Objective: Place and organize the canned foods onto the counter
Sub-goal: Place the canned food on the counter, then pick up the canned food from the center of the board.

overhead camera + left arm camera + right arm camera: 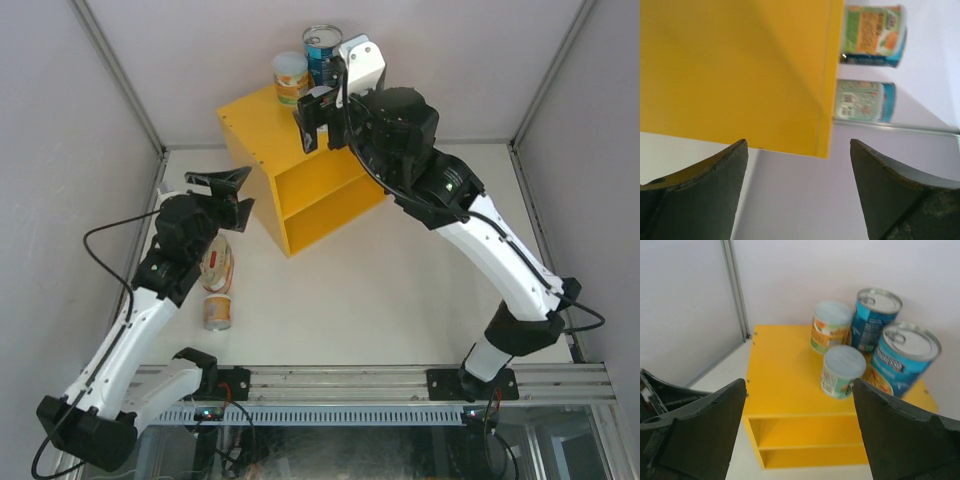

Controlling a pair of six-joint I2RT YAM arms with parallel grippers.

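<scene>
The yellow counter point(300, 190) carries cans on its flat top: two tall blue-labelled cans point(874, 315) point(902, 357) and two small pale-lidded cans point(831, 326) point(842, 371). My right gripper point(325, 100) hovers over the counter top, open and empty point(799, 385). A flat red-and-yellow tin point(217, 265) and a small can point(217, 312) rest on the table by my left arm. My left gripper point(222, 180) is open and empty beside the counter's left wall point(740, 70). Two small cans point(872, 35) point(865, 101) show past that wall's edge.
White enclosure walls with metal posts point(735, 290) close in behind and beside the counter. The counter's inner shelf point(810, 445) faces the arms. An aluminium rail point(350, 380) runs along the near table edge.
</scene>
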